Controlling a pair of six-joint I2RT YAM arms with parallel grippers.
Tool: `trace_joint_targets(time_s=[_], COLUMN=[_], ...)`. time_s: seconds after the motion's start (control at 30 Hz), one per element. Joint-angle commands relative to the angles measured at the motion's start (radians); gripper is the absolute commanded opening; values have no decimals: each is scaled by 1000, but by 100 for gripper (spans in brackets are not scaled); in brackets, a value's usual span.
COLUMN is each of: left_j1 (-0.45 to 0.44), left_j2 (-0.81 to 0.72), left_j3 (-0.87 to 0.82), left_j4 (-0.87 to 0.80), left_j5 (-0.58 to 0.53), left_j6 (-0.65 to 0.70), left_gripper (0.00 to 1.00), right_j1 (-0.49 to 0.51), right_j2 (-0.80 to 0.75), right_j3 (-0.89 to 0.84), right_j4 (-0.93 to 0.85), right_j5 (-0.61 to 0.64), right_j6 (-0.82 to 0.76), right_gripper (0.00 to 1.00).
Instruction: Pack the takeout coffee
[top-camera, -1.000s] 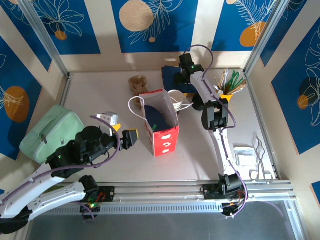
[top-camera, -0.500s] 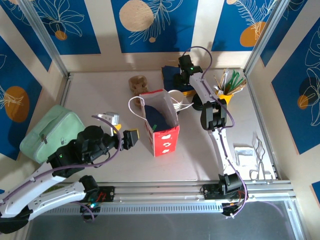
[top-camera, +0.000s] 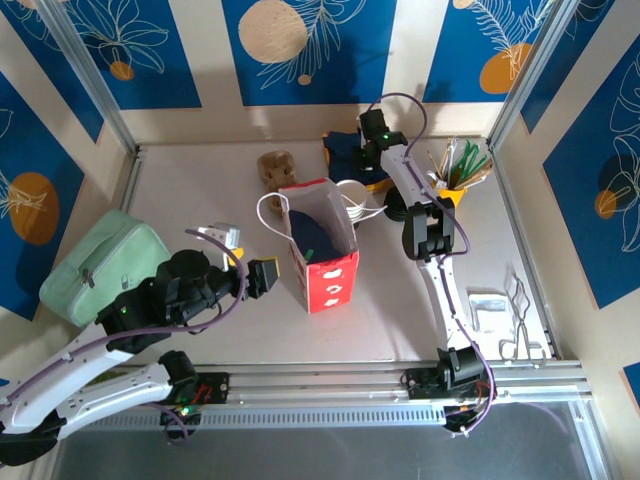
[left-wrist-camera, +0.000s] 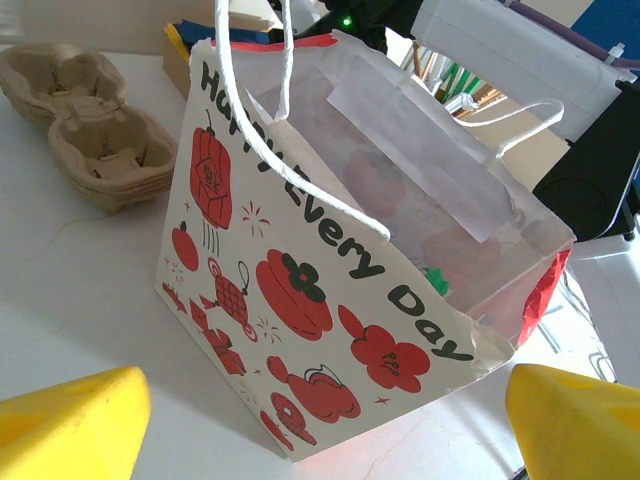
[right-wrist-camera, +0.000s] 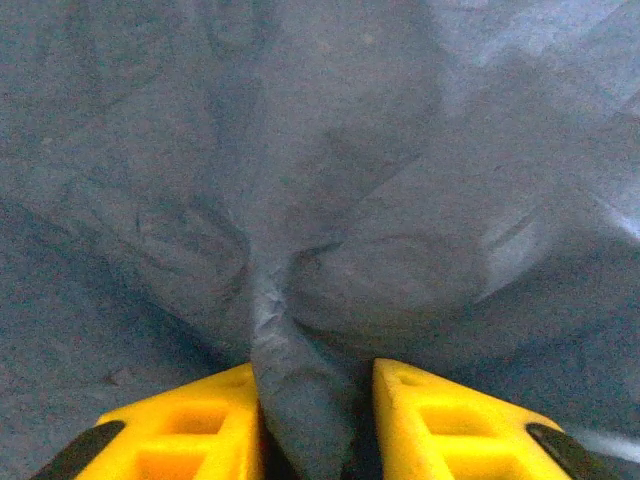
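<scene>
A red and white paper bag (top-camera: 335, 275) stands open at the table's middle; in the left wrist view its printed side (left-wrist-camera: 330, 250) faces me. Just behind it I see what looks like the white rim of the takeout coffee cup (top-camera: 351, 193). My left gripper (top-camera: 264, 276) hovers open left of the bag, its yellow fingertips (left-wrist-camera: 75, 415) wide apart. My right gripper (top-camera: 366, 152) is at the back of the table over a pile of dark blue napkins (top-camera: 345, 150). In the right wrist view its fingers (right-wrist-camera: 200, 420) pinch a raised fold of napkin (right-wrist-camera: 300, 400).
A brown pulp cup carrier (top-camera: 275, 165) lies behind the bag on the left. Black lids (top-camera: 397, 205) and a yellow cup of stirrers (top-camera: 455, 178) sit at the back right. A green pouch (top-camera: 100, 262) lies far left. Metal tongs (top-camera: 516, 320) lie near the right edge.
The right gripper's jaws have closed in on the napkin pile while staying at the back of the table. The left arm has stayed still.
</scene>
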Motion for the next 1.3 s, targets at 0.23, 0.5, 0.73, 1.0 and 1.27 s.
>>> trace_joint_targets(time_s=[0.23, 0.5, 0.73, 1.0, 1.27], left_j1=[-5, -4, -5, -4, -4], left_j2=[-26, -27, -38, -57, -62], left_j3=[21, 18, 13, -1, -16], left_j4=[-4, 1, -6, 0, 13], left_j5=[1, 4, 0, 3, 17], left_j6=[-17, -18, -25, -32, -34], left_gripper=[91, 91, 91, 91, 91], right_j1=[-5, -9, -11, 25, 120], right_j2=[-77, -171, -287, -466, -655], right_j3=[48, 51, 72, 84, 31], right_j4=[-18, -41, -76, -188, -275], right_j5=[-55, -68, -88, -118, -88], right_j6=[10, 0, 26, 59, 60], right_gripper=[19, 12, 9, 8, 8])
